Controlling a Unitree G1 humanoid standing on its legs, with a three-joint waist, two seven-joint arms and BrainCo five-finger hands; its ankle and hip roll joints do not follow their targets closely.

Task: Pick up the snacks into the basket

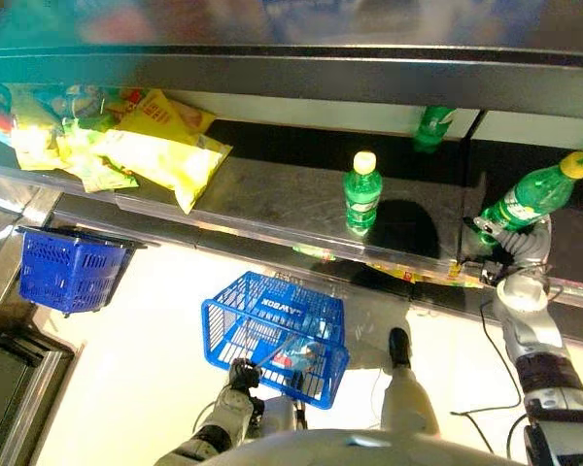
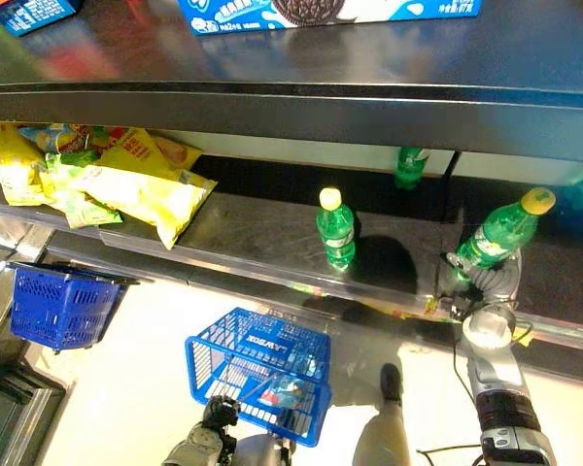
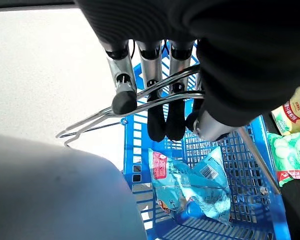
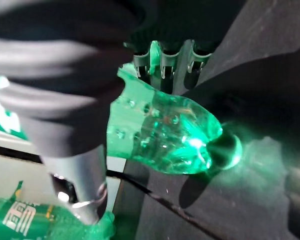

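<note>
The green bottle [image 1: 527, 197] leans tilted on the shelf [image 1: 272, 194] at about 3 o'clock in the head views, its yellow cap pointing up and away. The right hand [image 1: 508, 236] is open round it near the base, fingers spread about the lower body; the right wrist view shows the bottle's clear green bottom between fingers and thumb. Gripping low will leave the neck free, probably for setting it upright on the shelf.

The blue basket [image 1: 272, 335] hangs at about 6 o'clock, below the shelf edge. The left hand [image 3: 155, 95] has its fingers hooked round the wire handles [image 3: 140, 102], which keeps the opening upward. A light blue snack bag [image 3: 190, 185] already lies inside.

A second green bottle [image 1: 362, 192] stands upright at centre shelf. Yellow snack bags [image 1: 160, 146] lie piled at about 10 o'clock. Another blue basket [image 1: 68, 269] hangs at about 8 o'clock.
</note>
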